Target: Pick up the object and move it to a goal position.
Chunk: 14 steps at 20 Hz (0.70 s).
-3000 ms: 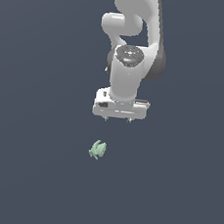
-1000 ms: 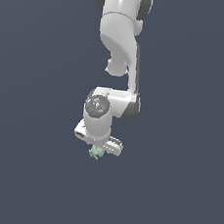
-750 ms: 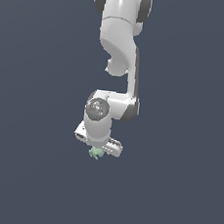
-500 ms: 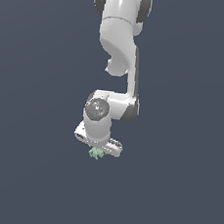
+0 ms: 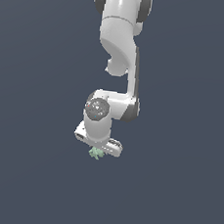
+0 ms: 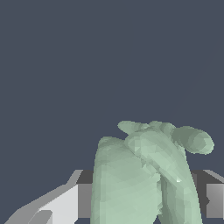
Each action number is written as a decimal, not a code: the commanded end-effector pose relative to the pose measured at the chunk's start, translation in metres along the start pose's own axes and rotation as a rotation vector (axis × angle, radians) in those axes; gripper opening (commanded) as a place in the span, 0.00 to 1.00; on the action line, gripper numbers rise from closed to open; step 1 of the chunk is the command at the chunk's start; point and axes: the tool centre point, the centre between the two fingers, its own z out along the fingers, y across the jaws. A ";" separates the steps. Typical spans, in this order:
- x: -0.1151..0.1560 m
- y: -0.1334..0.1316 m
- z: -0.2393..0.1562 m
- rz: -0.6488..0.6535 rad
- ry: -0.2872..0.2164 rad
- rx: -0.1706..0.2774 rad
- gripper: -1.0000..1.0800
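The object (image 5: 96, 154) is a small pale mint-green lumpy figure with short nubs, showing just under the white gripper (image 5: 97, 150) in the exterior view. The arm reaches straight down over it, and the hand hides the object's upper part. In the wrist view the object (image 6: 144, 175) fills the space between the two fingers (image 6: 65, 203), with its nubs sticking out past them. Both fingers lie close against its sides, so the gripper (image 6: 146, 205) is shut on it.
A plain dark blue-grey surface (image 5: 174, 190) surrounds the arm on all sides. No other objects, containers or edges show in either view.
Three seconds ago the gripper hung above the object, which lay apart from it. It has since come down around the object. Over the last second the arm and object have stayed put.
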 end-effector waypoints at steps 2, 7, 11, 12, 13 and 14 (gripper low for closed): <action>0.001 -0.001 -0.008 0.000 0.001 0.000 0.00; 0.005 -0.004 -0.036 0.000 0.001 0.000 0.00; 0.009 -0.007 -0.069 0.000 0.001 0.000 0.00; 0.010 -0.008 -0.078 0.000 0.001 0.000 0.00; 0.012 -0.009 -0.088 0.000 0.001 0.000 0.00; 0.013 -0.009 -0.098 0.000 0.001 0.000 0.00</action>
